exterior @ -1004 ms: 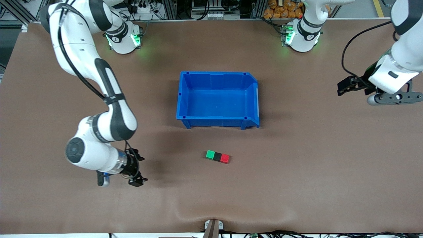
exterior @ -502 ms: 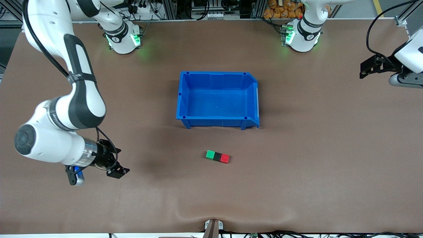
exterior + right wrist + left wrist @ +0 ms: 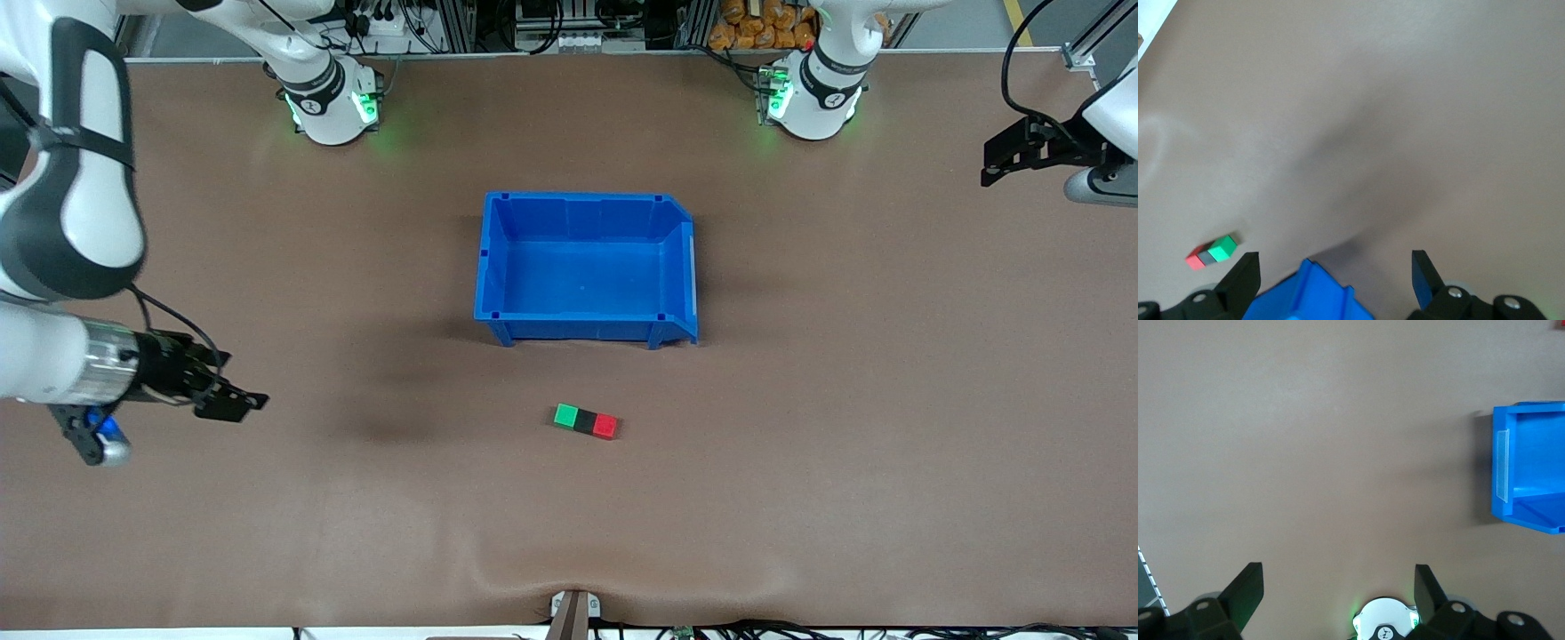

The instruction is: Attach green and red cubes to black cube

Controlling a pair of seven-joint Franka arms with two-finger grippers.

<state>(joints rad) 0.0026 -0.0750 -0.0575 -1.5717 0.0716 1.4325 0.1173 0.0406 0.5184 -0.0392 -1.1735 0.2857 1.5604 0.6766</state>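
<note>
The green cube (image 3: 565, 415), the black cube (image 3: 585, 420) and the red cube (image 3: 606, 426) lie joined in one short row on the table, nearer to the front camera than the blue bin. The row also shows in the right wrist view, green cube (image 3: 1223, 247) and red cube (image 3: 1194, 261) at its ends. My right gripper (image 3: 233, 404) is open and empty, up over the table toward the right arm's end. My left gripper (image 3: 1000, 160) is open and empty, up over the left arm's end of the table.
The blue bin (image 3: 491, 267) stands empty at the table's middle; it also shows in the left wrist view (image 3: 1501, 467) and the right wrist view (image 3: 1308, 293). The two arm bases (image 3: 329, 102) (image 3: 811, 98) stand along the table's back edge.
My right gripper has drawn away from the cube row toward the right arm's end. My left gripper has moved up and away toward the left arm's end. The cubes have not moved.
</note>
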